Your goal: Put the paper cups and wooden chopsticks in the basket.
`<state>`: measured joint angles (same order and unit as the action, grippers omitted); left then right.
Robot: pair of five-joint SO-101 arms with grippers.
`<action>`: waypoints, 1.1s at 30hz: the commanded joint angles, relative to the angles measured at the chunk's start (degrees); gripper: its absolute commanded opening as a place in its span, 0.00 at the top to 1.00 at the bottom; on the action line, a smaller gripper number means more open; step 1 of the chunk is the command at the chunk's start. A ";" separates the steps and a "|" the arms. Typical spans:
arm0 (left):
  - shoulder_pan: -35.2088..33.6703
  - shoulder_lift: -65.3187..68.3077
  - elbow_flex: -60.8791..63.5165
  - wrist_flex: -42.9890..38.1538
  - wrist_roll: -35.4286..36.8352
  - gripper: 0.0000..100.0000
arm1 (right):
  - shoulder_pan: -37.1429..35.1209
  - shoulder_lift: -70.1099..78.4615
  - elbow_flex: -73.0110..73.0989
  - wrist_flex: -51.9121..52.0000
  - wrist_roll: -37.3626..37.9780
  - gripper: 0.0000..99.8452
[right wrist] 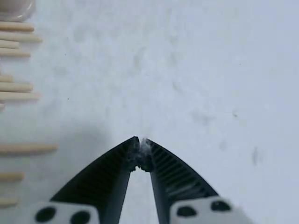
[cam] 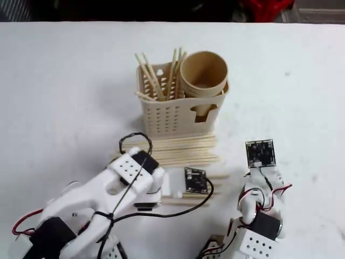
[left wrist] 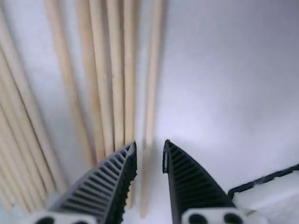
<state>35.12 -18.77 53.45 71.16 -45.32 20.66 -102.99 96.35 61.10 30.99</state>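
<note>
Jaws on the left gripper (left wrist: 149, 145) are open just a little, low over the table, with one chopstick (left wrist: 153, 70) lying in the gap between them. They do not squeeze it yet. I think the job now is to grab this stick. To do it well, the gripper should go straight down so the stick sits in the middle of the ridged pads (left wrist: 114, 177). Then it should close gently and lift slowly, so it takes one stick and does not drag the others along. The other loose chopsticks (left wrist: 114, 70) lie side by side just beside it. The right gripper (right wrist: 140, 142) is closed tight, holds nothing, and sits above a bare bit of table. Past the pile stands the basket (cam: 172, 121), with some sticks (cam: 156, 75) and the paper cups (cam: 204, 73) already inside. The table (cam: 64, 81) is white with small grey marks. Behind it the room is dark, with a red thing (cam: 267, 8) at the far edge.
</note>
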 commanded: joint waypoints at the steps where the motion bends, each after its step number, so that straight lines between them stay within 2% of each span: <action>1: -0.13 1.98 -0.70 -3.25 -0.44 0.88 | 0.40 -0.31 0.53 -0.48 0.44 0.98; 4: -0.48 8.48 -3.08 -6.42 -0.44 0.88 | 0.31 -0.31 0.53 -0.48 0.44 0.98; 9: -0.57 19.03 -10.29 -6.86 2.46 0.89 | 0.31 -0.31 0.53 -0.48 0.44 0.98; 13: -0.57 17.80 -12.22 -6.51 3.08 0.92 | 0.40 -0.31 0.53 -0.48 0.44 0.98; 19: -1.89 14.37 -13.89 -7.03 5.63 0.91 | 0.40 -0.31 0.53 -0.48 0.44 0.98; 26: -5.41 22.81 -24.35 -7.12 10.81 0.91 | 0.40 -0.31 0.53 -0.48 0.44 0.98; 33: -5.14 25.80 -30.07 -3.69 11.08 0.91 | 0.48 -0.31 0.53 -0.48 0.44 0.98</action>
<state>30.46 7.08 27.16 65.80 -34.95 20.66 -102.99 96.35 61.10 30.99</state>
